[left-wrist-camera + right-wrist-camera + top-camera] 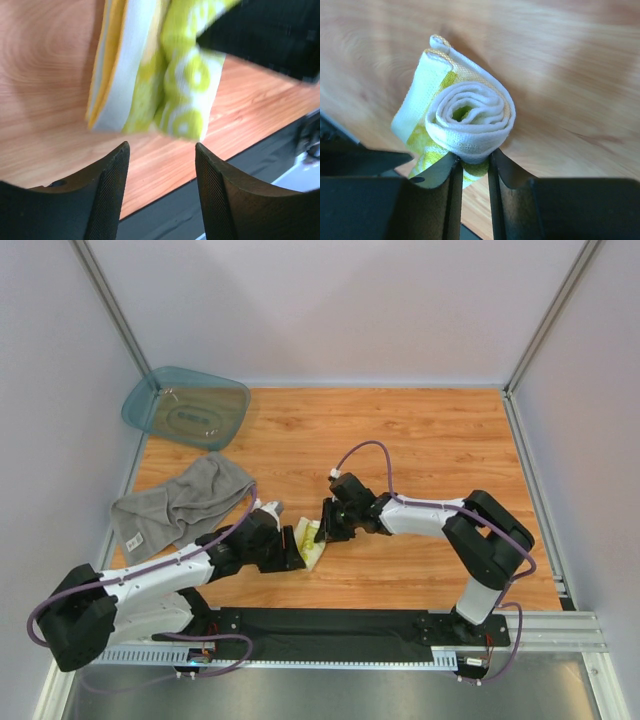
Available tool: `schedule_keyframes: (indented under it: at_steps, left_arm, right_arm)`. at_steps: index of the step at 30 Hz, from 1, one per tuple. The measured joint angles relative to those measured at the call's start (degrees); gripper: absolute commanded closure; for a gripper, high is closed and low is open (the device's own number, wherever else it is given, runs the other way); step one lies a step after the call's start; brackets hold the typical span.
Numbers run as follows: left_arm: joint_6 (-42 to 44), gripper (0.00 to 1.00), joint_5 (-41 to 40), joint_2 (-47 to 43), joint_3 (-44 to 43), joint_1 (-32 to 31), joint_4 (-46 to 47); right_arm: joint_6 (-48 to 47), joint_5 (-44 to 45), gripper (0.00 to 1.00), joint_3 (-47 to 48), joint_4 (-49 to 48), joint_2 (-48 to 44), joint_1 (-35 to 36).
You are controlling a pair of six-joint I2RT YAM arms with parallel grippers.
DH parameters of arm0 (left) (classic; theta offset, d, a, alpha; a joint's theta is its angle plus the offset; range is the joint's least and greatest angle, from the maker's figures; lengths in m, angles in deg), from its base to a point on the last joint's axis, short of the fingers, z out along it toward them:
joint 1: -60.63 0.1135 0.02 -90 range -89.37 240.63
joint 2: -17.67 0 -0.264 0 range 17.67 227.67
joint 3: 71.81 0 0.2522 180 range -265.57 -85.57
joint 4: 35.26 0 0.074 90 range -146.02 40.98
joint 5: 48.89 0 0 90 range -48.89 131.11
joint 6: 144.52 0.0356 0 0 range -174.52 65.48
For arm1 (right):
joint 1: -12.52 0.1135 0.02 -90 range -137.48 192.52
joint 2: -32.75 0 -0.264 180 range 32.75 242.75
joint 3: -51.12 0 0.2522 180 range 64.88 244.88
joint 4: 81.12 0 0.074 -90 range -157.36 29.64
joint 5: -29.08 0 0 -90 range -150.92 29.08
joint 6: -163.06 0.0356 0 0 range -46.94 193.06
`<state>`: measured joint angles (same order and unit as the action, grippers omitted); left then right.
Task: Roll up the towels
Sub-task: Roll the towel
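The small yellow-and-white cloth is wound into a loose roll near the table's front edge, between my two grippers. In the right wrist view the roll shows its spiral end. My right gripper is shut on the roll's lower edge; it also shows in the top view. My left gripper is open and empty, its fingertips just short of the cloth; in the top view it sits at the cloth's left side. The grey towel lies crumpled at the left, with its white tag.
A translucent teal tub stands at the back left corner. The black strip of the arm mount runs along the table's front edge, a little in front of the cloth. Frame walls enclose the table on three sides.
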<state>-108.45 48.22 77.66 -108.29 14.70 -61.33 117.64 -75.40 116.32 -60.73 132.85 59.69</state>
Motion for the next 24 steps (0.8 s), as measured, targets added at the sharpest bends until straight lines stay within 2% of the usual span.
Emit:
schedule_keyframes:
  at_steps: [7, 9, 16, 20, 24]
  left_arm:
    - [6.14, 0.38, -13.31, 1.81, -9.79, -11.41, -8.22]
    - [8.17, 0.43, -18.69, 2.34, -12.7, -14.84, -9.33]
    - [14.67, 0.45, -31.89, 12.44, -22.01, -24.72, -9.92]
    - [18.56, 0.46, -35.65, 19.43, -24.7, -28.89, -7.93]
    - [21.18, 0.46, -37.4, 23.98, -25.9, -30.51, -5.35]
  right_arm:
    - [0.02, 11.56, 0.92, 0.39, 11.56, -5.09, -1.18]
    - [0.0, 12.87, 0.93, 1.29, 13.75, -5.11, -1.22]
    - [0.0, 13.99, 0.94, 3.39, 17.14, -4.15, -1.25]
    - [-0.07, 13.99, 0.95, 4.37, 18.27, -3.52, -1.25]
    - [-0.24, 13.94, 0.98, 5.05, 19.06, -3.06, -1.25]
